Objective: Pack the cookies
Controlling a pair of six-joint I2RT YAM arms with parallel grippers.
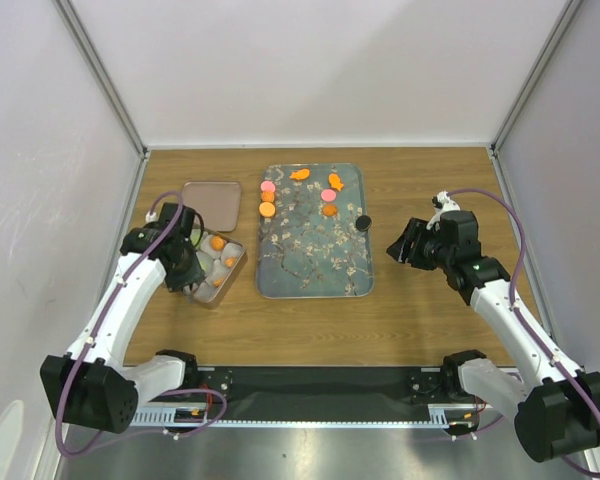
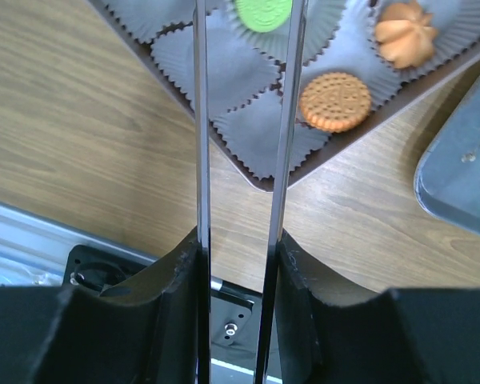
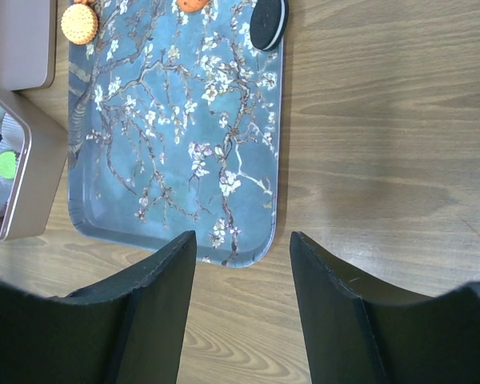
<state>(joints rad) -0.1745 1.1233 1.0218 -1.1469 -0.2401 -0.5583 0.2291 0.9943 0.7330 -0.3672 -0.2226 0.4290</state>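
The left gripper [image 1: 192, 278] is held over the tin [image 3: 40, 176] at the left of the top view. Its jaws are partly apart and something is probably gripped. A green cookie [image 2: 264, 12] lies in a paper cup [image 2: 324, 28] at the tips. The right gripper [image 3: 242, 240] is spread and empty, just right of the tray [image 3: 176, 160]. More cookies [image 1: 268, 186] lie on the tray's upper part.

Overhead camera looks down from behind the near edge over the whole tabletop [image 1: 430, 300]. Left wrist camera sits close above the tin [image 2: 248, 172]; right wrist camera, farther back, faces the floral tray [image 3: 176, 160], also catching the same tin.
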